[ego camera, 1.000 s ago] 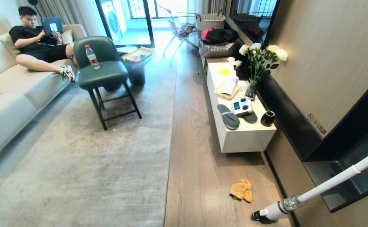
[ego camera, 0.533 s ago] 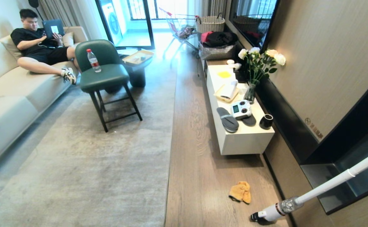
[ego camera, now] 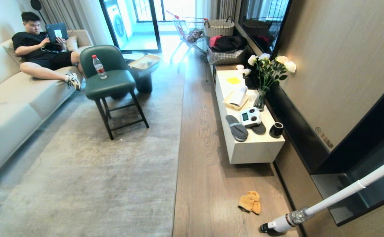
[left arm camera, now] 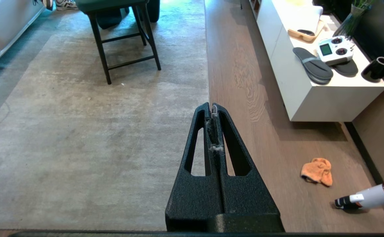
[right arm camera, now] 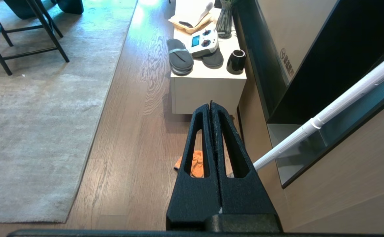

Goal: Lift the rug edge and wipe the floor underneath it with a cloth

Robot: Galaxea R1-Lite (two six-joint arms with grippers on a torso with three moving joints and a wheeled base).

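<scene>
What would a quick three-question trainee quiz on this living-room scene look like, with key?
1. True or false: the cloth lies on the rug.
2. Multiple choice: what stands on the green chair? A) a water bottle B) a slipper C) a vase
3. Short answer: what are the left gripper and right gripper holding?

Key
1. False: it lies crumpled on the bare floor, apart from the rug edge, near the vacuum head.
2. A: the water bottle.
3. Nothing; both are shut and empty, up above the floor.
</scene>
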